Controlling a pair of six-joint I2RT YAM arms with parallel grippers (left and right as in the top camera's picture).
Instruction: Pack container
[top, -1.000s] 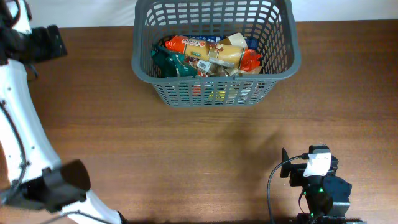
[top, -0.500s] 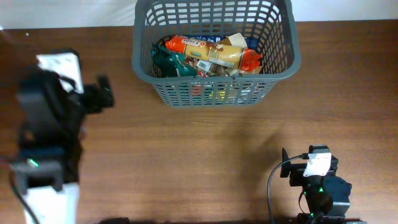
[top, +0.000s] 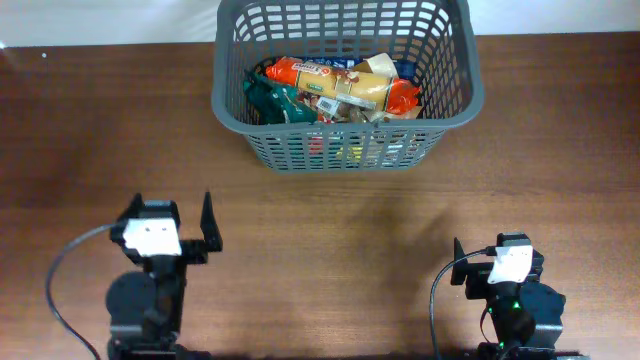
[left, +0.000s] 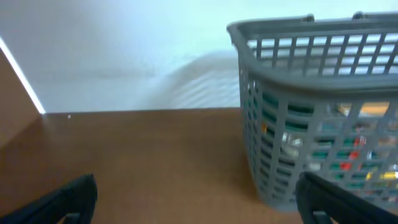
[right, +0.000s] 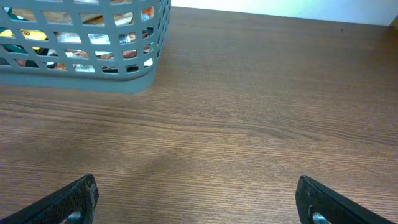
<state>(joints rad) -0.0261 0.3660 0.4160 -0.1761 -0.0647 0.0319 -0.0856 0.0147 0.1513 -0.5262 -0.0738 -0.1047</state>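
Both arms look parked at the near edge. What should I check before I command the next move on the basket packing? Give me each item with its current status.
1. Check left gripper: open, nothing between the fingers. Ok.
2. Check right gripper: open, nothing between the fingers. Ok.
3. Check container: upright on the table, apart from both arms. Ok.
4. Check contents: orange packet lies on top of the others, inside the walls. Ok.
5. Check for packets left to pack: none shows in any view. Cannot tell.
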